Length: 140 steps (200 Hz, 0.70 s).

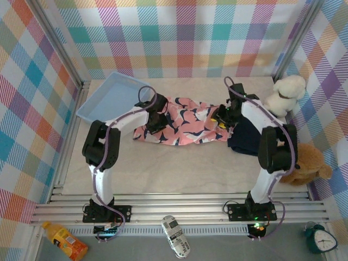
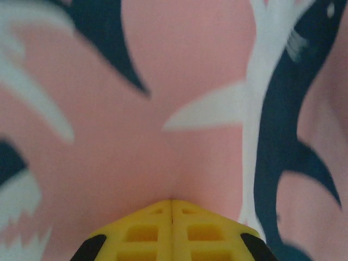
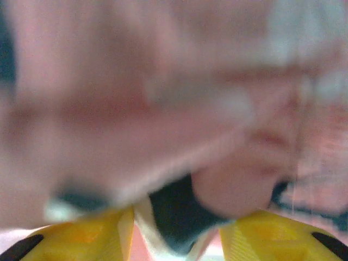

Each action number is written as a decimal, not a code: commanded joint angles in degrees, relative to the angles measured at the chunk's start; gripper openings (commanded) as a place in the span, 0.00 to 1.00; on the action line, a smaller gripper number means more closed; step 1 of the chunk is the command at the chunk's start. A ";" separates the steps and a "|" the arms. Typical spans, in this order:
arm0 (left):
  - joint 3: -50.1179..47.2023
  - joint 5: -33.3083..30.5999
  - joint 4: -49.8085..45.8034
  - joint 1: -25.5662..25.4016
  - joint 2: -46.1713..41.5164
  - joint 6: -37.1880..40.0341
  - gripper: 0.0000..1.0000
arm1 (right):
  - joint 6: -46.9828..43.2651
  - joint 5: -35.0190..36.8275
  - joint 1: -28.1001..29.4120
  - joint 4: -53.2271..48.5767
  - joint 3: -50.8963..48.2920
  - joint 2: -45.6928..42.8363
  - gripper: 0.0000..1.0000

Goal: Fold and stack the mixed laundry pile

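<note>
The pink garment with navy-and-white print lies spread across the middle of the table. My left gripper is down on its left part. In the left wrist view its yellow fingers are pressed together with the pink cloth creased into their tips. My right gripper is at the garment's right end. Its fingers stand apart with a bunched fold of pink and navy cloth filling the gap between them. The dark navy T-shirt lies folded under the right arm.
A light blue basket leans at the back left. A white plush toy sits at the back right and a brown one by the right wall. An orange bottle and a teal clock lie below the table's front rail.
</note>
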 commanded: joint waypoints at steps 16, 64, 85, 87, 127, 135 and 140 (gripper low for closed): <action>6.52 -11.27 -4.85 4.98 6.77 5.43 0.04 | -1.99 8.86 -0.53 -4.32 4.60 7.22 0.52; 3.68 -15.46 -7.45 8.70 6.25 10.56 0.04 | -15.58 14.01 -0.15 -6.45 3.30 9.03 0.64; -1.09 -16.02 -7.80 8.62 3.35 10.96 0.04 | -21.96 15.70 2.28 -6.95 0.71 7.61 0.68; -1.60 -16.13 -7.92 8.68 3.09 11.00 0.04 | -22.56 15.87 2.62 -7.01 0.42 7.41 0.68; -17.03 -15.84 -8.06 8.12 -8.78 8.07 0.04 | -26.70 18.63 9.58 -7.07 -9.86 0.48 0.72; -19.83 -15.58 -8.26 7.63 -11.78 7.25 0.04 | -25.99 18.16 10.62 -6.81 -12.26 -1.46 0.73; -21.44 -15.46 -8.56 7.14 -13.63 6.66 0.04 | -25.34 17.39 11.39 -6.65 -13.72 -3.00 0.73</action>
